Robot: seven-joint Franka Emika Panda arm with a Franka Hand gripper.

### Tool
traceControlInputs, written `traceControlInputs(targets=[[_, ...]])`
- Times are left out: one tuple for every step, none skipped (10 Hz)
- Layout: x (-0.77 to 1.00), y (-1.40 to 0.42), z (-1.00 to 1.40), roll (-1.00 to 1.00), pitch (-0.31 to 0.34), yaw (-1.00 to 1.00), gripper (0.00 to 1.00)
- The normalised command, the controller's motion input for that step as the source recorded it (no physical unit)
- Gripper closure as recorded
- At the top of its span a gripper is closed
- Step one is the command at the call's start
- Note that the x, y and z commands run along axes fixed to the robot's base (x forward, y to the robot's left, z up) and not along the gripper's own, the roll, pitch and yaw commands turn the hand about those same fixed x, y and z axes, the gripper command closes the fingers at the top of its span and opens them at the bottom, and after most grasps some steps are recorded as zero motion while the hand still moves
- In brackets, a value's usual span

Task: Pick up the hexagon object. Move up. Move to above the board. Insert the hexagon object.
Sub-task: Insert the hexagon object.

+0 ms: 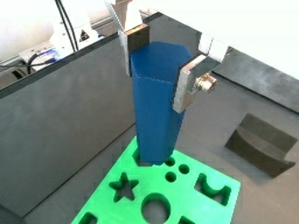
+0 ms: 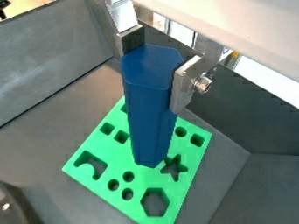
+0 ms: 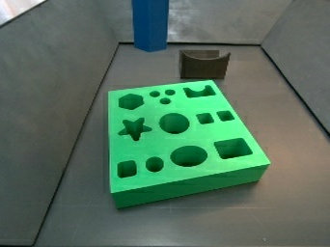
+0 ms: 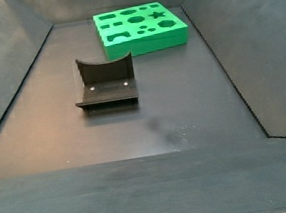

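Observation:
My gripper is shut on the top of the hexagon object, a tall blue six-sided bar that hangs upright between the silver fingers; both wrist views show this. The bar hangs above the board, a bright green slab with star, hexagon, circle and square cutouts. Its lower end hides part of the board next to the star cutout. In a side view only the bar shows, high above the far side of the board. The gripper and bar are out of view where the board lies far back.
A dark brown notched block stands on the floor beyond the board, also in a wrist view and a side view. Sloping grey walls enclose the floor on all sides.

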Motion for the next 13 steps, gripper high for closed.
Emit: traceControlInputs(targets=[[0.00,0.00,-0.03,0.00,0.000,0.00,1.00],[-0.02,0.00,-0.13,0.00,0.000,0.00,1.00],[-0.08,0.00,-0.23,0.00,0.000,0.00,1.00],[-0.15,0.08,-0.27,0.00,0.000,0.00,1.00],[-0.22,0.09,-0.33,0.00,0.000,0.09,1.00],[-0.26,0.12,-0.36,0.00,-0.026,0.26,1.00],[-0.31,0.12,-0.40,0.00,-0.040,0.44,1.00],[-0.29,0.13,-0.41,0.00,-0.036,0.52,1.00],[-0.27,0.17,-0.43,0.00,-0.046,0.56,1.00],[-0.19,0.20,-0.39,0.00,-0.043,0.51,1.00],[-0.23,0.29,-0.33,0.00,-0.011,0.30,1.00],[-0.17,0.22,-0.26,-0.03,0.000,0.10,1.00],[-0.02,0.00,0.00,0.00,-0.033,0.00,1.00]])
